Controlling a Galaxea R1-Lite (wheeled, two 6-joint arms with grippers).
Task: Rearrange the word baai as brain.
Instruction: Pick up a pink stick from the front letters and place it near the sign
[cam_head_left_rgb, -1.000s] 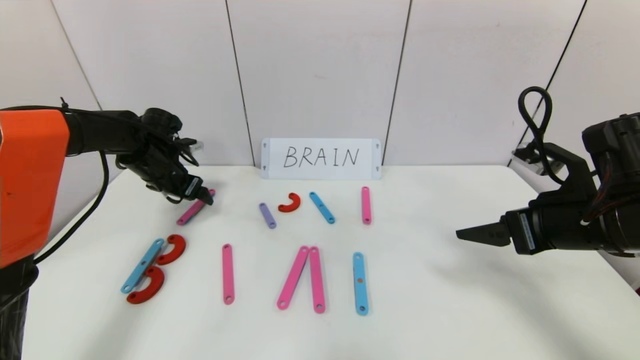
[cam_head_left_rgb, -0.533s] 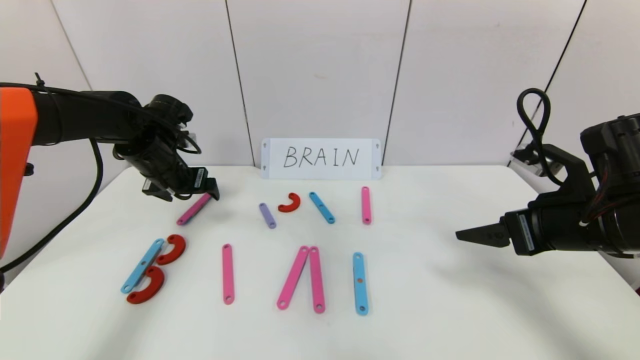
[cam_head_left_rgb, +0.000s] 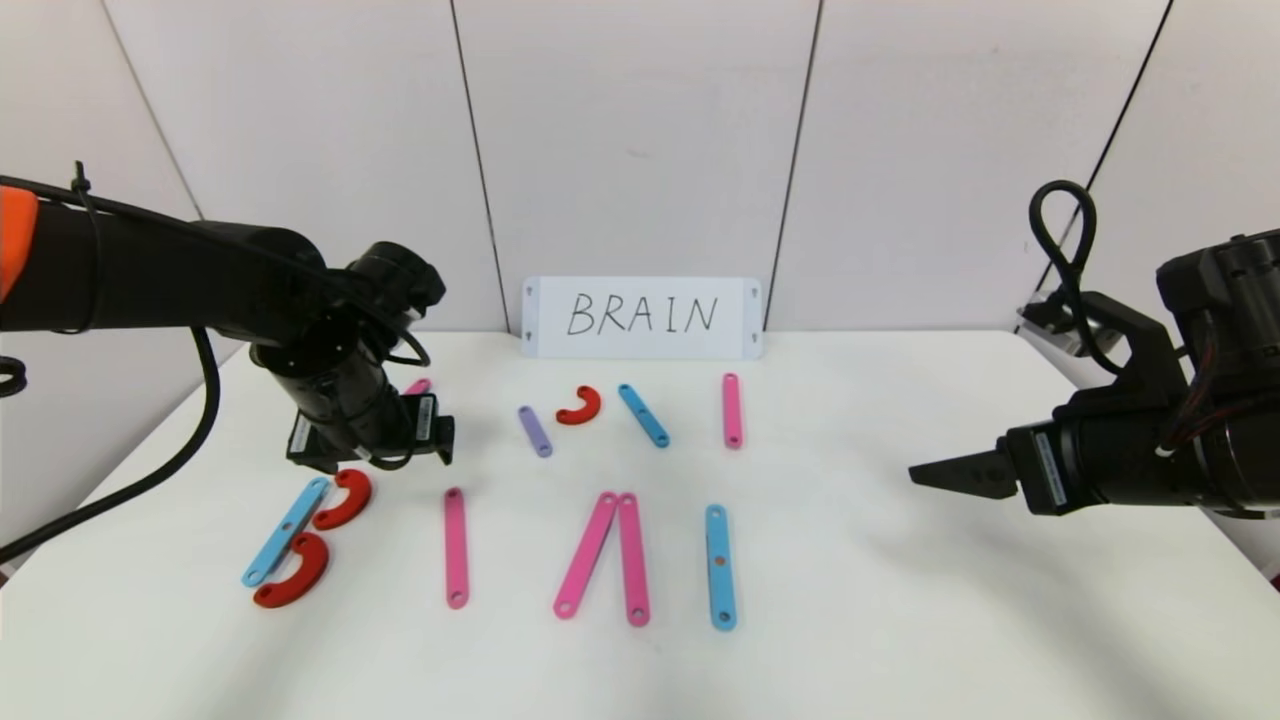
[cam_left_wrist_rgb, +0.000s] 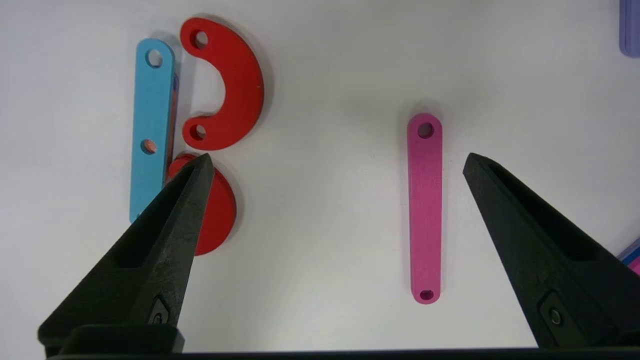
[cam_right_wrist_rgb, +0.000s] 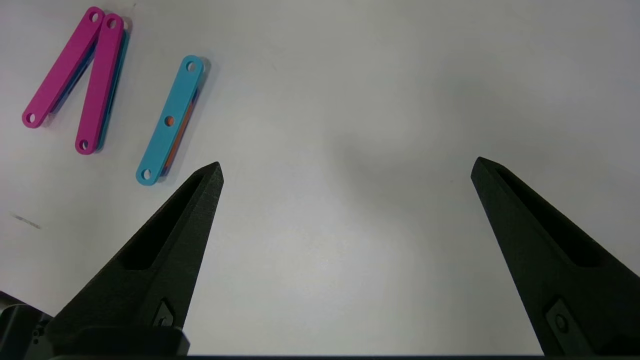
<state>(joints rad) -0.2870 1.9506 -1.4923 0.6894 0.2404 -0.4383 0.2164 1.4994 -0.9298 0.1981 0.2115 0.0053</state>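
The left gripper (cam_head_left_rgb: 375, 455) (fingers spread wide, nothing held) is poised above the table (cam_head_left_rgb: 900, 620), a pink strip (cam_left_wrist_rgb: 425, 207) between its fingertips. The right gripper (cam_head_left_rgb: 945, 470), equally wide, is parked at 3 o'clock of the word baai (cam_head_left_rgb: 590, 555).

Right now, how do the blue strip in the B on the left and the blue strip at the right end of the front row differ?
The blue strip in the B lies tilted, its far end leaning right; the right-end blue strip lies nearly straight front to back. The B's strip has two red curves against it; the right-end one lies alone, clear of the pink pair. Both are flat blue strips with holes, and no tool holds either.
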